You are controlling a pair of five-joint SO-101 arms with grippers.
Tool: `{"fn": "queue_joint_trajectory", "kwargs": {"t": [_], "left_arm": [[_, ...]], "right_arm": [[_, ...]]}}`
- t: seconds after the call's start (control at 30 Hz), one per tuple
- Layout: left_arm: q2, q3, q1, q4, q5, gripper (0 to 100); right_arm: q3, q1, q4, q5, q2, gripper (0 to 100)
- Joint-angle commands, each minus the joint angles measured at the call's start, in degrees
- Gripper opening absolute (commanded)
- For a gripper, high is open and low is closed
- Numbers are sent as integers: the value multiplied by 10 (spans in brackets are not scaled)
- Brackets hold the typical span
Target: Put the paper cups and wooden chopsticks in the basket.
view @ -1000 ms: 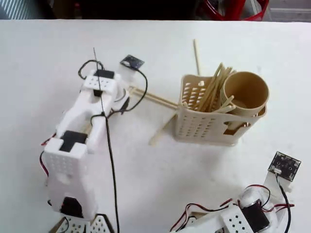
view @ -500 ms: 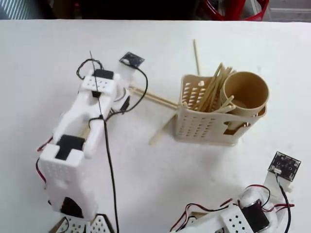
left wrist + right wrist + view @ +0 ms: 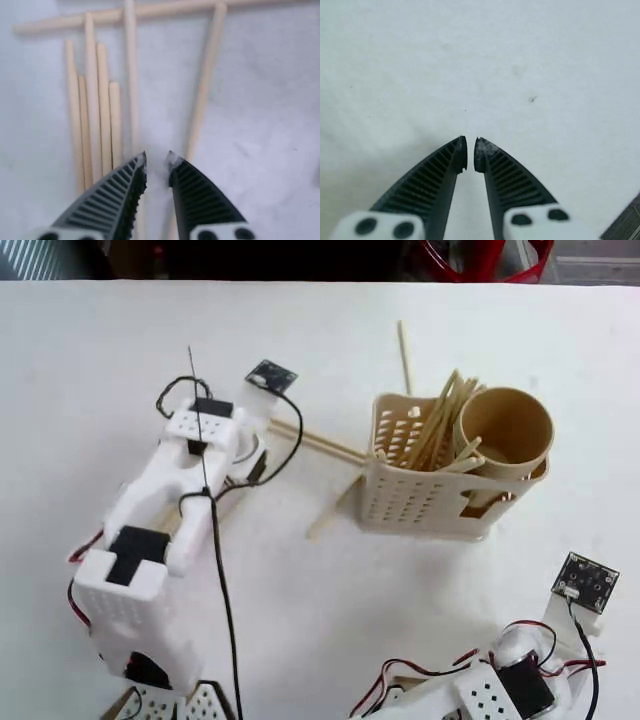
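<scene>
A cream basket (image 3: 420, 502) stands right of centre, holding a paper cup (image 3: 505, 430) and several wooden chopsticks (image 3: 437, 425). Loose chopsticks lie on the table to its left (image 3: 318, 443), one slants by its front corner (image 3: 335, 505), and one lies behind it (image 3: 403, 355). My left arm (image 3: 195, 440) stretches over the loose ones. In the left wrist view my left gripper (image 3: 157, 160) hovers narrowly open over a bundle of chopsticks (image 3: 95, 110), nothing pinched between its fingers. My right gripper (image 3: 470, 150) is shut over bare table, holding nothing.
The right arm (image 3: 500, 685) sits folded at the near right corner, its wrist camera (image 3: 585, 582) sticking out. Cables trail along the left arm. Dark and red objects lie beyond the table's far edge (image 3: 320, 282).
The left arm has shifted slightly toward the near left, drawing its wrist back a little over the loose chopsticks. The basket, cup and right arm have not moved.
</scene>
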Motion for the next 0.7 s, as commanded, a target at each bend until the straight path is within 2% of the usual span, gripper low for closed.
{"fn": "queue_joint_trajectory", "kwargs": {"t": [0.0,0.07,0.23,0.47,0.67], "left_arm": [[-44,-6,6,-5,-7,164],[-55,-4,6,-5,-10,195],[-97,12,-12,-21,-16,199],[-58,18,-9,-28,-46,260],[-40,14,-13,-28,-65,264]], "right_arm": [[5,4,0,4,0,38],[5,4,0,4,0,38],[5,4,0,4,0,38],[5,4,0,4,0,38],[5,4,0,4,0,38]]}}
